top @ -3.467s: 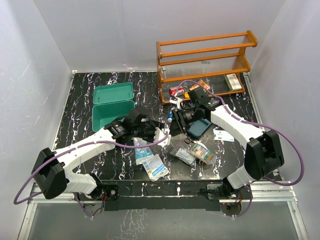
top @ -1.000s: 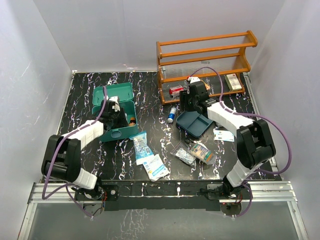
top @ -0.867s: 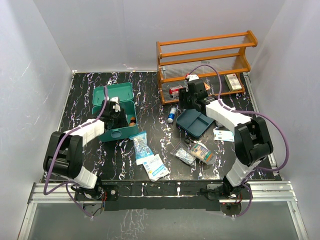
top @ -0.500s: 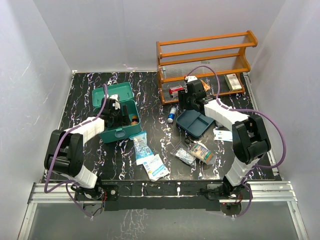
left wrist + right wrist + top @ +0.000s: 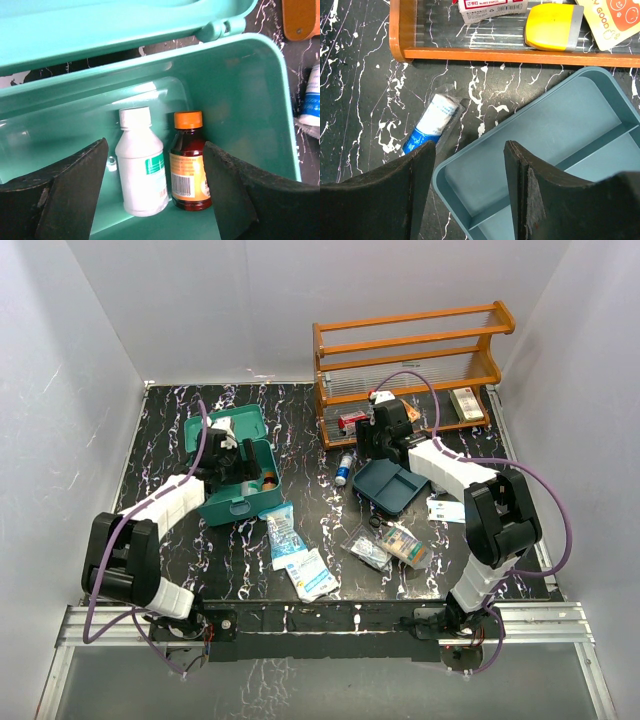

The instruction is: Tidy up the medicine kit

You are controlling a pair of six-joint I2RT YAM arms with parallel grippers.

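Nearest the arm bases, two flat printed packets (image 5: 295, 552) lie on the black marbled table (image 5: 160, 530). Just to their right are a couple of clear bags (image 5: 385, 545) of small items. A little farther right, a white card (image 5: 447, 510) sits by itself.

Beyond those, right of centre, is the dark blue divided tray (image 5: 392, 486). The right gripper (image 5: 469, 150) hangs over its far-left corner with its fingers spread and nothing between them. A wrapped white roll with blue print (image 5: 432, 122) lies on the table just left of the tray.

On the left half of the table stands the medicine kit (image 5: 232, 485), with its lid (image 5: 100, 25) swung up on the far side. The left gripper (image 5: 155, 145) is poised above the open box, jaws wide apart and empty. Inside, a white bottle (image 5: 142, 162) and an amber bottle with an orange cap (image 5: 188, 160) sit side by side, touching or nearly so.

Farthest back on the right, the orange wooden rack (image 5: 410, 360) holds a yellow item (image 5: 552, 25) and a small white box (image 5: 492, 7) on its bottom shelf.
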